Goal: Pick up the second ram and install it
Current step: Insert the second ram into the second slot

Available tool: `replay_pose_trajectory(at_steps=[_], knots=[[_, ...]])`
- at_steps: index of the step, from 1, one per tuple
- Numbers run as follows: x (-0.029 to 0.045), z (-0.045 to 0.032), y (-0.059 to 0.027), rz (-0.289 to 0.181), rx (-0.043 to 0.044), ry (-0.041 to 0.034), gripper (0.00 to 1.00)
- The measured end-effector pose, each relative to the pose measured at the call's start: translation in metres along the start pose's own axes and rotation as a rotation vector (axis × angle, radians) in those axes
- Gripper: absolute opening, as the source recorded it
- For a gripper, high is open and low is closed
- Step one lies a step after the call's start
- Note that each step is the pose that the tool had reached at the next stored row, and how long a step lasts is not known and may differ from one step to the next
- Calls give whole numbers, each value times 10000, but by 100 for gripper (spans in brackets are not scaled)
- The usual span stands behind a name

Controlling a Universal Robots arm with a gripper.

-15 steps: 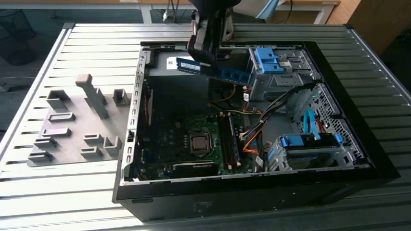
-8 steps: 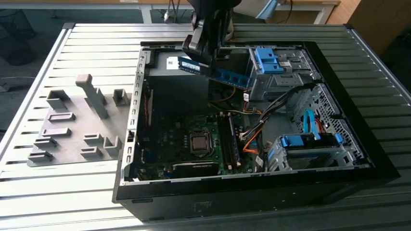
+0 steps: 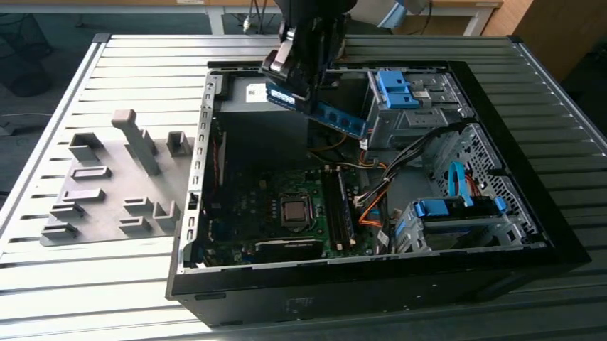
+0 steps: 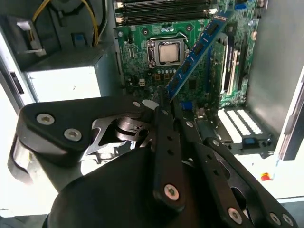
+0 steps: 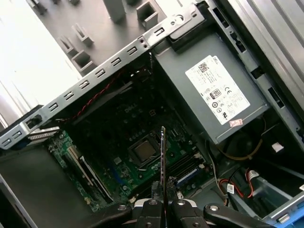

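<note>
Gripping second ram [image 3: 328,112] near its middle, gripper [image 3: 296,85] closed on it, stick tilted, hanging above open case [image 3: 531,234]; motherboard slots [image 3: 339,209] lie toward 6 o'clock, clearance for alignment, likely.

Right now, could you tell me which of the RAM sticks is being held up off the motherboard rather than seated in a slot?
The second ram, clamped in the gripper above the open case; the other stick sits in its motherboard slot beside the processor socket.
</note>
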State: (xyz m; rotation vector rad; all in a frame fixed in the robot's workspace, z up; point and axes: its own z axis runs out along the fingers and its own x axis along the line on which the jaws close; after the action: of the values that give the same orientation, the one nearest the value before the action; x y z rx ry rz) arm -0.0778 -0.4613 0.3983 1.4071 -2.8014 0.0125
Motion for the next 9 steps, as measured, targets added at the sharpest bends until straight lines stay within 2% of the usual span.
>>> replay_pose_trajectory(at_steps=[9], knots=[[0,20,0,1503,13,43,14]])
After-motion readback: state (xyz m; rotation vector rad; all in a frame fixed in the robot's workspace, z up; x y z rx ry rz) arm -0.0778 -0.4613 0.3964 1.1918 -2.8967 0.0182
